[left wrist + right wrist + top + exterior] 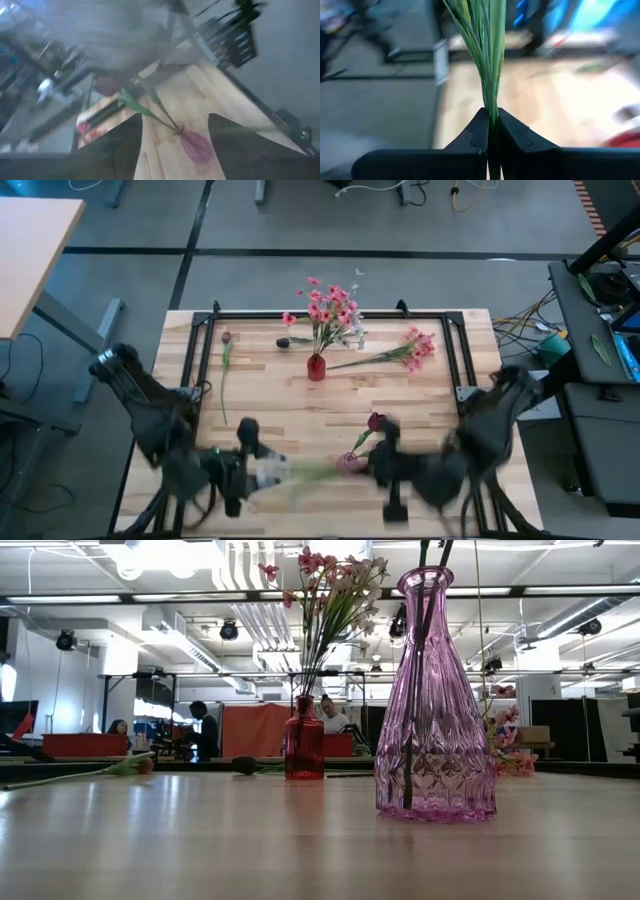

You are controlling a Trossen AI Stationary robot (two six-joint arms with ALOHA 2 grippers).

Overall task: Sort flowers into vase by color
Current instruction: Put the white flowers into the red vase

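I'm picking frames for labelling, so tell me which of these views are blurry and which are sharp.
High view: both arms smear near the table's front edge, while the red vase stays crisp. Low view: sharp, with the pink vase clear. Left wrist view: heavily motion-blurred. Right wrist view: the right claw and green stems are sharp, the background smeared.

both arms reach in at the bottom of the overhead frame: left gripper [262,470] fingers parted, right gripper [491,131] pinched closed.

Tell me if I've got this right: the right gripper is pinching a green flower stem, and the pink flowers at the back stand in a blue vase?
Not quite. The right gripper does pinch the green stem, but the pink flowers stand in a red vase, as the high and low views show.
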